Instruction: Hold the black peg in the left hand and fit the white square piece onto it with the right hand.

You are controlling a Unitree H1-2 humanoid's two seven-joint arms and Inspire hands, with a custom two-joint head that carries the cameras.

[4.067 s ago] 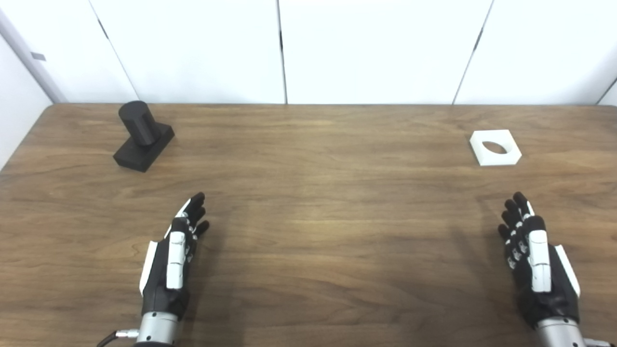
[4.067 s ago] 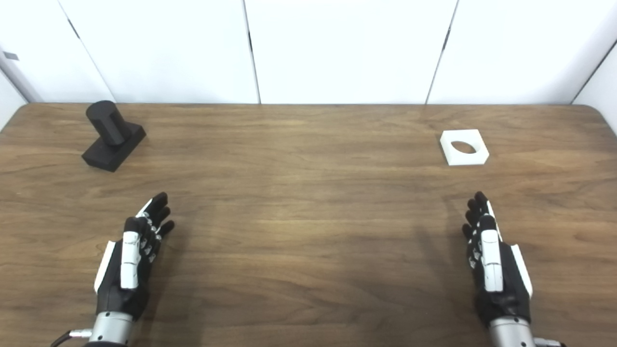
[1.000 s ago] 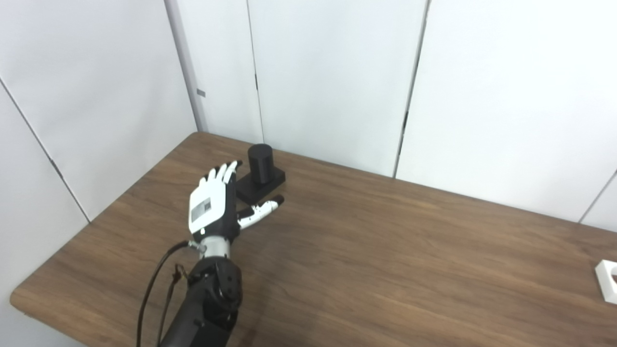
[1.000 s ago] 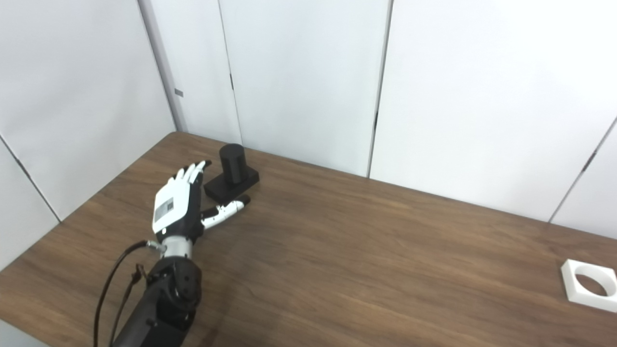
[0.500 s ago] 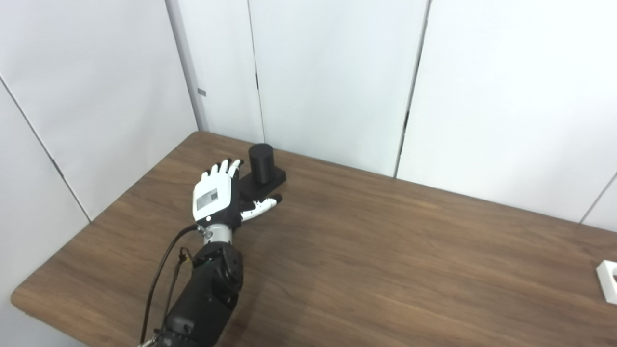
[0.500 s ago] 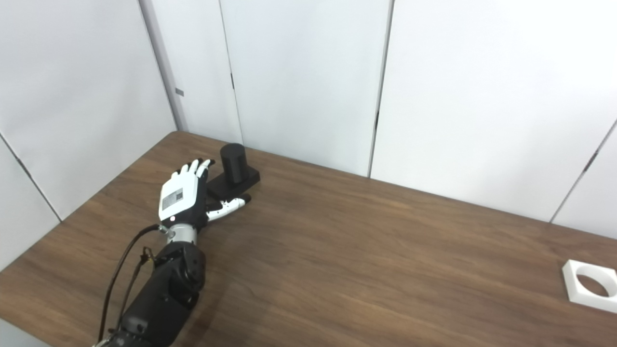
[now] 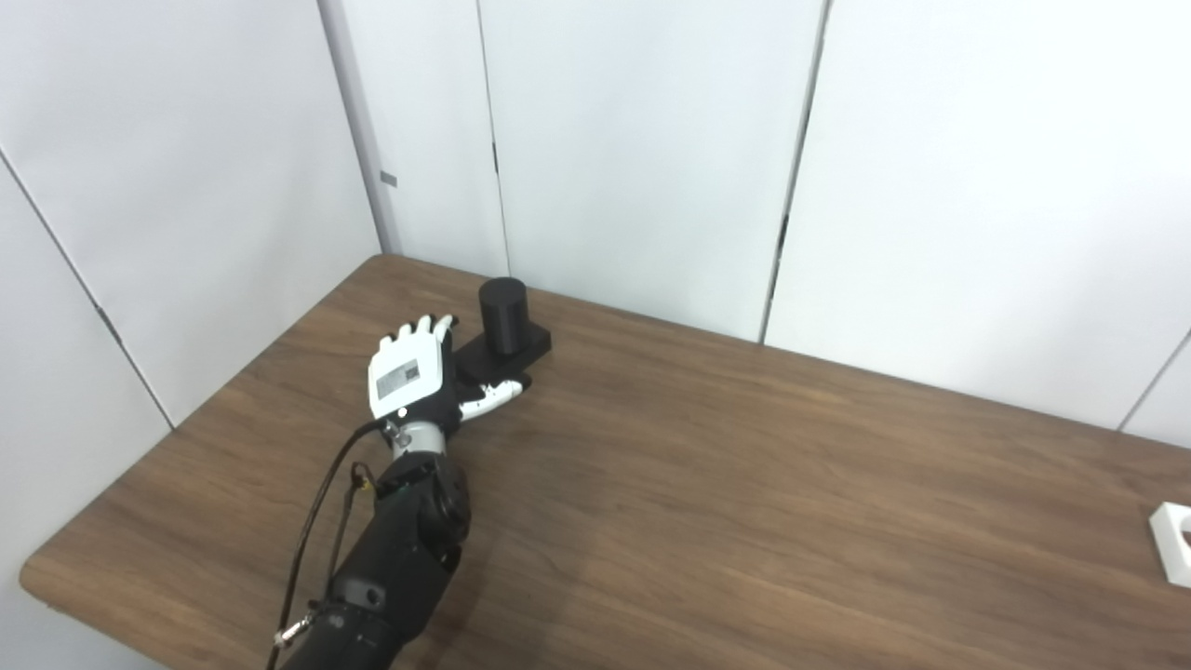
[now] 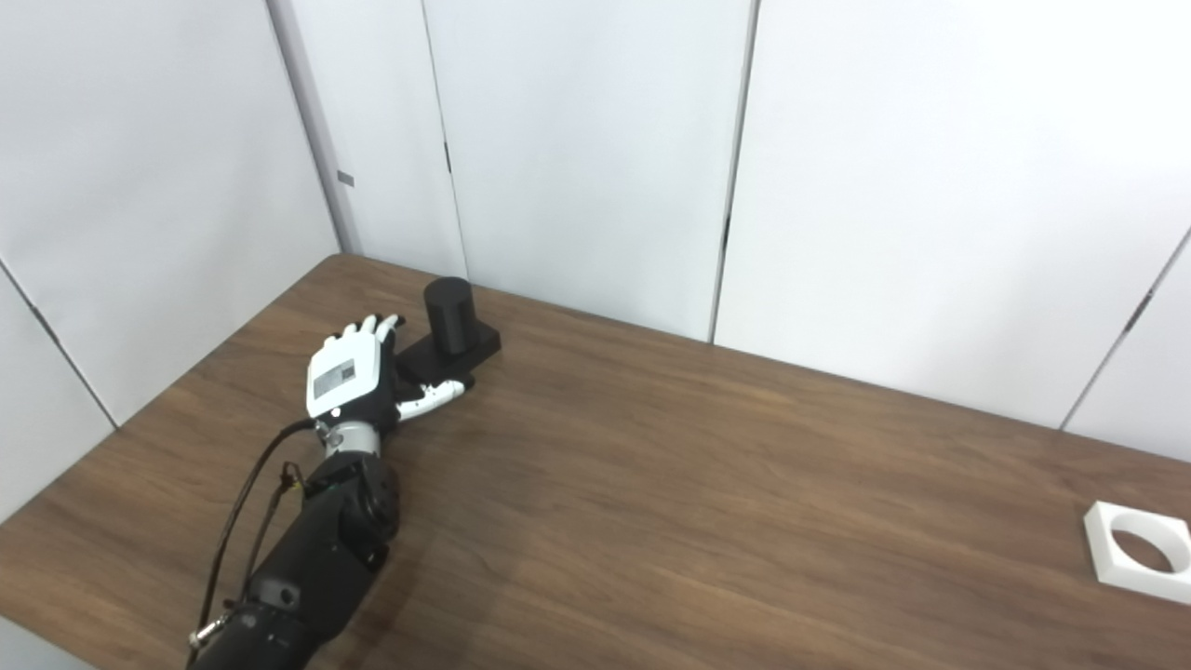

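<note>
I see the brown wooden table (image 7: pixel 744 484) filling the lower frame, with white wall panels (image 7: pixel 651 140) behind it. My left arm (image 7: pixel 391 568) comes in from the bottom left and reaches toward the upper left of the table. The left hand (image 7: pixel 409 380) is spread wide, back facing up, fingers apart and thumb out to the side, gripping nothing; it sits right against the near side of the black peg's base. The black peg (image 7: pixel 503 316) stands upright on its base at upper left. The white square piece (image 8: pixel 1137 551) lies flat at the far right edge. My right hand is out of frame.
</note>
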